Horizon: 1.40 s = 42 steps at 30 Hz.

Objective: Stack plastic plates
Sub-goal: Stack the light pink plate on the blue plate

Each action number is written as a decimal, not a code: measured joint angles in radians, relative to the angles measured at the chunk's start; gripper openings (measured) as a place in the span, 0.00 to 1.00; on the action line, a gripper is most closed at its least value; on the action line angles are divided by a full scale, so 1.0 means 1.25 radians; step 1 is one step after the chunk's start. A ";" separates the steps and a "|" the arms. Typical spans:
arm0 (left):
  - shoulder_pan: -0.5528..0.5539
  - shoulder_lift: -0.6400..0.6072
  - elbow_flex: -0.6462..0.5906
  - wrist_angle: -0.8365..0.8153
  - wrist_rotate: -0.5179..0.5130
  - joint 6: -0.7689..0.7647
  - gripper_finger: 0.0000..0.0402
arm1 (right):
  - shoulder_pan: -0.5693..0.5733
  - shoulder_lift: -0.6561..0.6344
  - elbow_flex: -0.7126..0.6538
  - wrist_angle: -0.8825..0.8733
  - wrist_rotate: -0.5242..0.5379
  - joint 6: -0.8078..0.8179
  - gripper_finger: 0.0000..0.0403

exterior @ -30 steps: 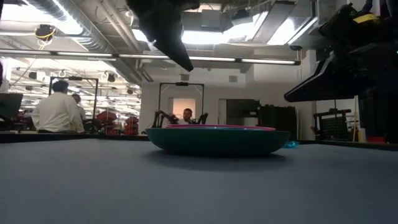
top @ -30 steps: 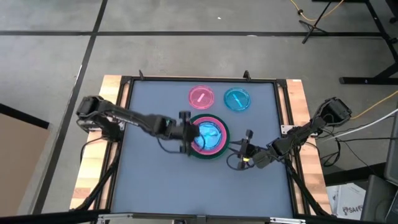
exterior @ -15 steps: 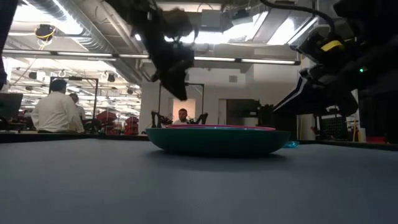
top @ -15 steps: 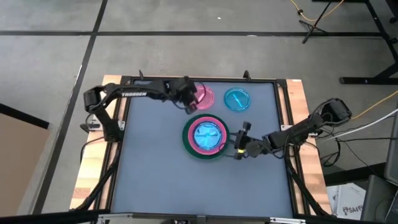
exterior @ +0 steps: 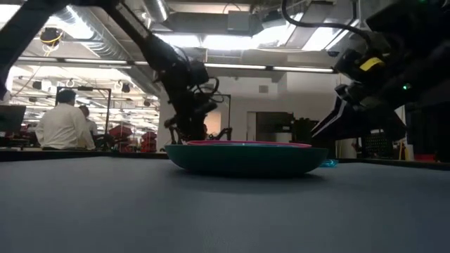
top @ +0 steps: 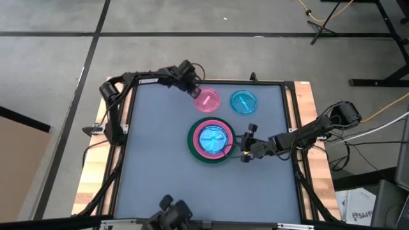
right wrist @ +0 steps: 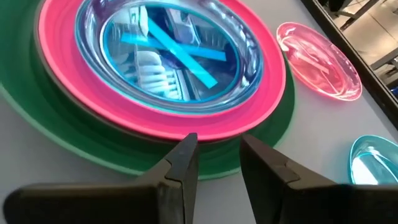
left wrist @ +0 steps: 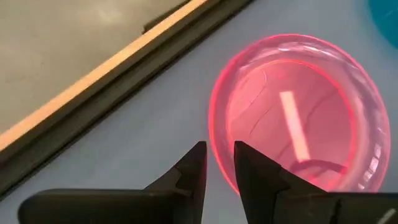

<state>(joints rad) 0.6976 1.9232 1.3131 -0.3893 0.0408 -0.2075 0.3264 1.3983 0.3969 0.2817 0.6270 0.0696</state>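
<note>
At the counter's centre, a flat stack: dark green plate, hot pink plate, translucent blue plate.
Left gripper, nearly clenched, empty, straddles the small pink plate's rim; right gripper, slightly parted, empty, beside the stack. Only the overhead camera shows a second blue plate fully.

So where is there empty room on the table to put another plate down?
The whole near half of the table is bare, and so is the strip left of the stack of plates. The far side is crowded: the small pink plate with the left gripper at its rim, and the small blue plate. The right gripper sits close beside the stack.
</note>
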 joint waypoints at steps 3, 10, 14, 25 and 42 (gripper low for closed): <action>0.022 0.040 0.022 -0.002 0.050 -0.011 0.19 | 0.000 0.000 0.000 -0.012 0.000 0.000 0.27; 0.030 0.096 0.045 0.002 0.086 -0.016 0.19 | 0.000 0.000 0.000 -0.026 -0.002 0.025 0.27; 0.029 0.096 0.046 0.004 0.087 -0.015 0.19 | 0.000 0.000 0.000 -0.025 -0.008 0.029 0.27; 0.026 0.096 0.046 0.008 0.086 -0.015 0.19 | 0.000 0.000 0.000 -0.025 -0.009 0.045 0.27; 0.023 0.142 0.047 0.020 0.109 0.020 0.03 | 0.000 0.000 0.000 -0.037 -0.015 0.054 0.27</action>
<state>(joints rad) 0.7269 2.1002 1.3720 -0.3645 0.1772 -0.1827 0.3267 1.3987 0.3965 0.2360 0.6083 0.1375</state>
